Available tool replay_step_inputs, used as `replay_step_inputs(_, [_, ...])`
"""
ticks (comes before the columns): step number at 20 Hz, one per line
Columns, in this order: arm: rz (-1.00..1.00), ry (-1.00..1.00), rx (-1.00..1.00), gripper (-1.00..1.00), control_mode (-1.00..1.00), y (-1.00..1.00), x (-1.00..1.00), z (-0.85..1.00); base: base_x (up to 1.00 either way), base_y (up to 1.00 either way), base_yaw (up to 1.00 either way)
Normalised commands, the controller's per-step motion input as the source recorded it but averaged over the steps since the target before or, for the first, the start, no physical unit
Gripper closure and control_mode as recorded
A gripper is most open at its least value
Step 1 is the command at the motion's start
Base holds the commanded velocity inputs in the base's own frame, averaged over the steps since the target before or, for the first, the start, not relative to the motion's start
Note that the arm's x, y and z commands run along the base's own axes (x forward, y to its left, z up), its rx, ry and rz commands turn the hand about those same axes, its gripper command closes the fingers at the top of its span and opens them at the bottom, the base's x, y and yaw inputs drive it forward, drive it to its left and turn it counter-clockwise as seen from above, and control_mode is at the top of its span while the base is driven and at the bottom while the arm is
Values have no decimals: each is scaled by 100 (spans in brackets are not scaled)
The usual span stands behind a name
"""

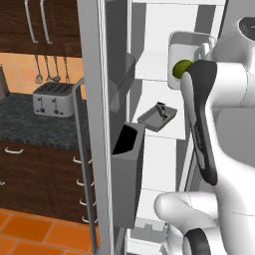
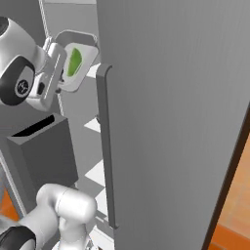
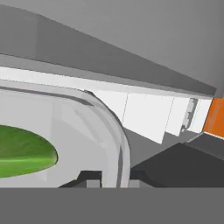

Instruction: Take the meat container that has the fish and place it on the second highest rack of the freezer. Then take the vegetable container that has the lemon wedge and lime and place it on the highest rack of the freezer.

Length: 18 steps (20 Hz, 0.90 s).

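Note:
The vegetable container, a clear tub, is held tilted high in front of the freezer, near its top. A green lime shows inside it; the lemon wedge is hidden. My gripper is shut on the tub's rim. From the right, the gripper holds the same container with the lime facing outward. In the hand view, the gripper pinches the curved rim of the container, with the lime at left. The meat container, grey with the dark fish in it, rests on a rack lower down.
The open freezer door carries grey bins close to the left of the arm. The other door with its long handle stands at the right. A toaster sits on the dark counter at far left.

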Motion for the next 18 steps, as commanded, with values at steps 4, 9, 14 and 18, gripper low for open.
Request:
replay_step_inputs(4, [5,4,0,100,-100,0,80,-15,0,0,0])
replay_step_inputs(9, [3,1,0,100,-100,0,99,-6,0,0,0])
replay_step_inputs(14, [1,18,0,100,-100,-13,98,0,0,0,0])
replay_step_inputs(18, [0,16,0,100,-100,-28,95,0,0,0,0])
